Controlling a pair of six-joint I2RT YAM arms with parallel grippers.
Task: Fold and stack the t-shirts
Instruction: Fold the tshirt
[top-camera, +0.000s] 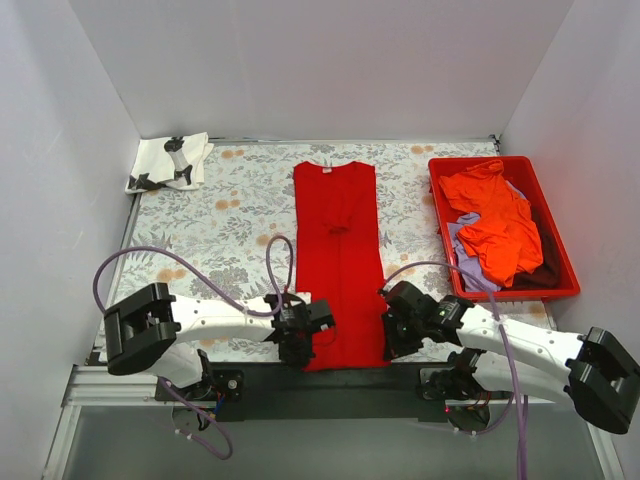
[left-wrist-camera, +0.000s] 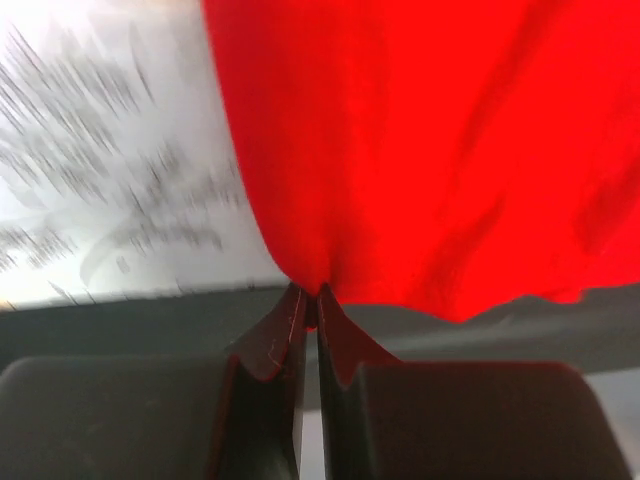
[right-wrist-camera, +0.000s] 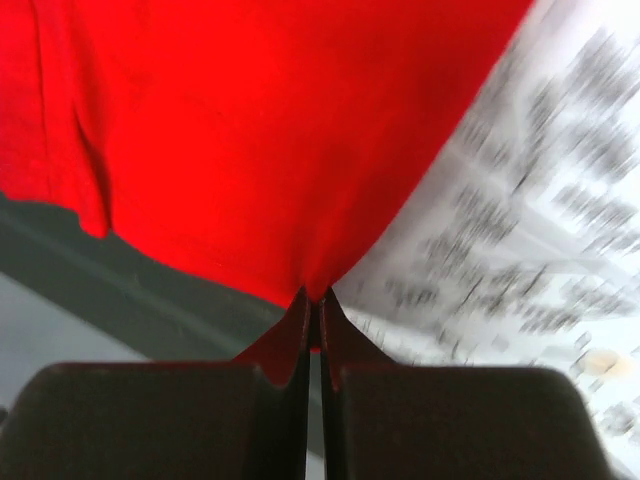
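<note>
You've got the red t-shirt (top-camera: 338, 240) lying as a long narrow strip on the surface (top-camera: 220, 225), hem at the near edge. Your left end effector (left-wrist-camera: 310, 300) and right end effector (right-wrist-camera: 313, 300) are each pinched tight on a hem corner, likely so the hem lifts evenly toward the collar.

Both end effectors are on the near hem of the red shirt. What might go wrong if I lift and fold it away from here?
1. The left end effector and the right end effector each pinch only a small tip of the red shirt, so a corner may slip out when lifted.
2. The purple cable loops close beside the shirt's left edge and might catch the cloth and pull the fold crooked.
</note>
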